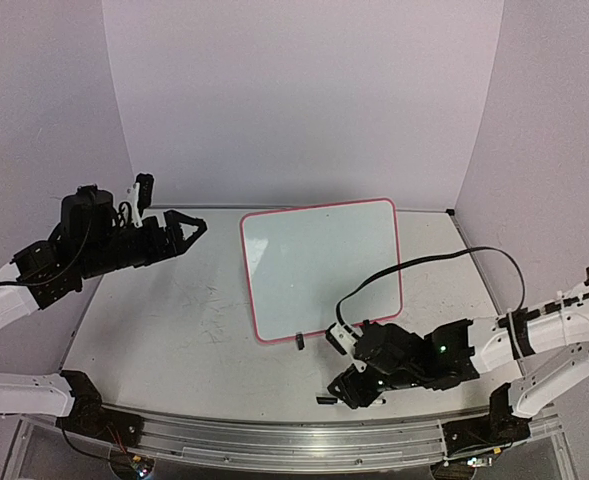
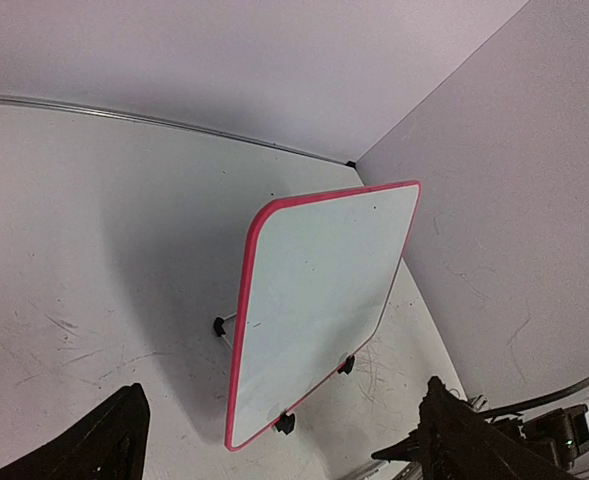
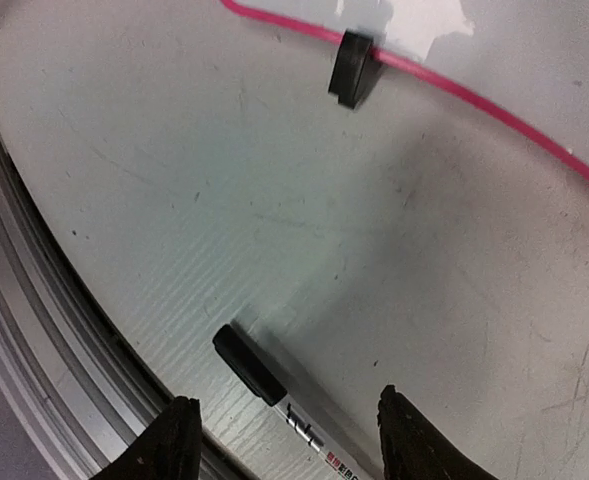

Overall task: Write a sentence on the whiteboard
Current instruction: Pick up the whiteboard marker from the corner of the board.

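Left claw (image 1: 196, 226): raised above tabletop (image 1: 174, 320), fingers wide apart, gripping nothing.
Right claw (image 3: 286, 402): low over tabletop, fingers apart (not clamped), one on each side of marker (image 3: 252, 368).
Marker: flat on tabletop between right claw's fingers, black cap reaching past the fingertips.
Whiteboard (image 1: 319, 265): near and just beyond right claw's tips, pink edge and clip foot (image 3: 352, 68) straight ahead; ahead of left claw too, well apart.
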{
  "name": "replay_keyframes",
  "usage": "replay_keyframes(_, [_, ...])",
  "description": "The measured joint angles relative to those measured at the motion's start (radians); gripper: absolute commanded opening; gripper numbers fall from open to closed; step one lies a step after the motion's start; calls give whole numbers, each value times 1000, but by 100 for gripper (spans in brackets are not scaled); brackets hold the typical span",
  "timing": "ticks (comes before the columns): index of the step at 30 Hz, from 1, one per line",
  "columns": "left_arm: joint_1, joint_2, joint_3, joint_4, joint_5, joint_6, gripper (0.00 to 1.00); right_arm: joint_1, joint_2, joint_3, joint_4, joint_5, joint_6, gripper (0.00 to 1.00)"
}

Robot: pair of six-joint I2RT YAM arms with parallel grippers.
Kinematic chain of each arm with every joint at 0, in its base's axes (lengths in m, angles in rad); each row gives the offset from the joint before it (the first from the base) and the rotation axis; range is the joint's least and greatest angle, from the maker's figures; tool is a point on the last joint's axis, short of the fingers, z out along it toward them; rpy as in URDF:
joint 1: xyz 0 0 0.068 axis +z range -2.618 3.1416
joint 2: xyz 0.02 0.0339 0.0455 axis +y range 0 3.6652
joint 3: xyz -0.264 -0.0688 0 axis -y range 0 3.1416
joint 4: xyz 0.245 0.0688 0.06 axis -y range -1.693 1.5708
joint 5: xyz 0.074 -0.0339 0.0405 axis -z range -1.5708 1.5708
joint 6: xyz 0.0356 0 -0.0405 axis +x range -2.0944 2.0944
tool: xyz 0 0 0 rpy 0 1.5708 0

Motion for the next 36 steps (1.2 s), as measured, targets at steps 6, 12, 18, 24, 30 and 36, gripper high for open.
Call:
replay_keyframes(6, [0,16,0,-5,15,2,96,30,116,19,-63,-15,-8,57])
replay_keyframes(12, [0,23,7,-25,14,16,96,58,220,98,-94,-8,-28,40])
replay_keyframes(18, [0,23,48,-26,-40,55,97,90,272,126,-112,24,-36,17])
replay_keyframes(24, [0,48,66,-25,-84,93,97,96,271,129,-120,84,-45,0])
replay_keyframes(30, [0,108,72,-27,-91,133,97,95,271,129,-96,159,-37,0])
replay_keyframes(36, [0,160,114,-1,-38,166,95,85,201,100,-11,306,-62,0])
